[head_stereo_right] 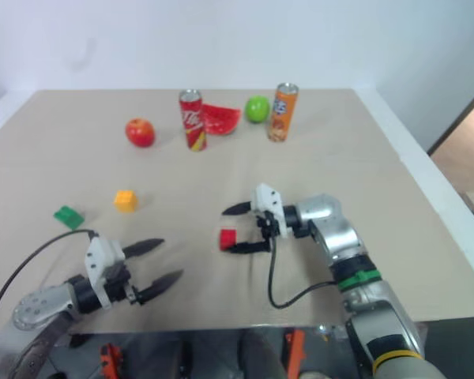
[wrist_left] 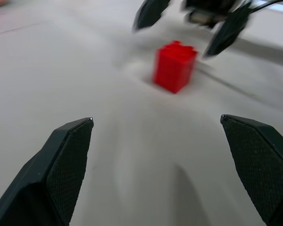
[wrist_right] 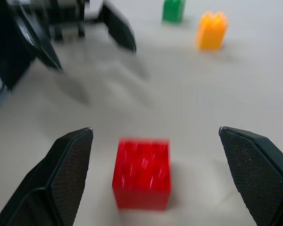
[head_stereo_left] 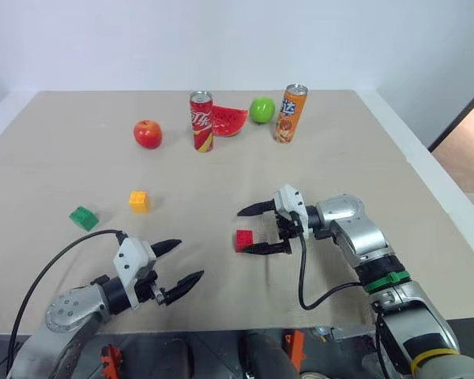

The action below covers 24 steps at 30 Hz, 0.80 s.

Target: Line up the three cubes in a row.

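Nearest the robot, the left hand (head_stereo_left: pixel 178 264) hangs low over the front of the surface (head_stereo_left: pixel 79 166), its arm reaching in from the lower left with a black cable looping behind it; it points roughly level toward the middle, and its two black tapered fingers stand wide apart, released and holding nothing. In its own wrist view the finger pads (wrist_left: pixel 68 155) show a fine dimpled texture. A little farther in, the right hand (head_stereo_left: pixel 257 229) comes from the right on a bent silver arm and points left across the surface, tipped slightly down; its fingers are also spread, released, one on the near side and one on the far side of the red block (head_stereo_left: pixel 243 240), and neither touches it. That block is a small glossy plastic cube with a studded top, sitting on the cloth-like beige covering, which puckers faintly around it. Well to the left, the green block (head_stereo_left: pixel 84 217) lies tilted near the left edge, and the yellow-orange block (head_stereo_left: pixel 139 200) stands upright just beyond it; the three are spread apart, not lined up. At the far side sit a red apple (head_stereo_left: pixel 148 133), a red can (head_stereo_left: pixel 201 121), a watermelon slice (head_stereo_left: pixel 229 121) partly hidden behind that can, a green apple (head_stereo_left: pixel 261 110) and an orange can (head_stereo_left: pixel 290 113).
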{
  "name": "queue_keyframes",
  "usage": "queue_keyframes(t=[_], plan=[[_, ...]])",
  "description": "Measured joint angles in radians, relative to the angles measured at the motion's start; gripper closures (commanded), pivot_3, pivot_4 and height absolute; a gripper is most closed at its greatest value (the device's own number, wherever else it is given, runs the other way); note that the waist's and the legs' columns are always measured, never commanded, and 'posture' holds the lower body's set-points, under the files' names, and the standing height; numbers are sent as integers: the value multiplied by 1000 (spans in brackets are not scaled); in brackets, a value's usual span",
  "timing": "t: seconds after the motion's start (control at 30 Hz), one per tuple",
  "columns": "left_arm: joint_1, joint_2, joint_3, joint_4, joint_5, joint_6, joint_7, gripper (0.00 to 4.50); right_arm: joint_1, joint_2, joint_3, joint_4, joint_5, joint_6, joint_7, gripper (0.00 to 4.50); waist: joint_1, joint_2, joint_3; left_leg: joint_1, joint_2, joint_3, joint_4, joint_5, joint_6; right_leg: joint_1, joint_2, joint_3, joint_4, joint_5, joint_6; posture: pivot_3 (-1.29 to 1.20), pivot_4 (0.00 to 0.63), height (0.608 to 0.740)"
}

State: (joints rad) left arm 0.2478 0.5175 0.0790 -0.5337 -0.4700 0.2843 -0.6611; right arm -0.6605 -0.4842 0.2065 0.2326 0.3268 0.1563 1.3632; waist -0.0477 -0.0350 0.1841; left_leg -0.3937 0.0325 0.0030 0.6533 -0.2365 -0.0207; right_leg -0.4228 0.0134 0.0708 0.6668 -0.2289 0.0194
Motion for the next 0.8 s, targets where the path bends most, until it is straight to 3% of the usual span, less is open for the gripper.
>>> queue_keyframes(t=[0.17,0.33,0.53,0.67,0.8], plan=[[24,-137,186,-62,-12,9,240,0,17,-2,-59,-165,81,123,-77,12,2,0,0,-1,0,-1,1,0,0,0,0,-2,0,0,0,0,150,740],[89,-153,336,-112,-57,52,333,0,40,0,-71,-251,101,158,-146,12,1,0,0,0,-1,0,1,0,0,0,0,-2,0,0,0,0,150,740],[45,-23,489,26,-135,82,261,0,65,12,-57,-267,89,131,-172,12,1,0,0,0,0,0,1,0,0,0,1,-3,0,-2,-5,0,150,740],[-4,120,512,191,-174,111,112,0,66,20,-48,-267,71,87,-170,12,1,0,0,0,0,0,0,0,0,0,0,-3,0,-2,-5,0,150,740],[-65,187,509,309,-190,133,8,0,73,37,-48,-266,69,65,-186,12,1,0,0,-1,0,1,0,0,0,-1,0,-3,0,-1,-3,0,150,740]])
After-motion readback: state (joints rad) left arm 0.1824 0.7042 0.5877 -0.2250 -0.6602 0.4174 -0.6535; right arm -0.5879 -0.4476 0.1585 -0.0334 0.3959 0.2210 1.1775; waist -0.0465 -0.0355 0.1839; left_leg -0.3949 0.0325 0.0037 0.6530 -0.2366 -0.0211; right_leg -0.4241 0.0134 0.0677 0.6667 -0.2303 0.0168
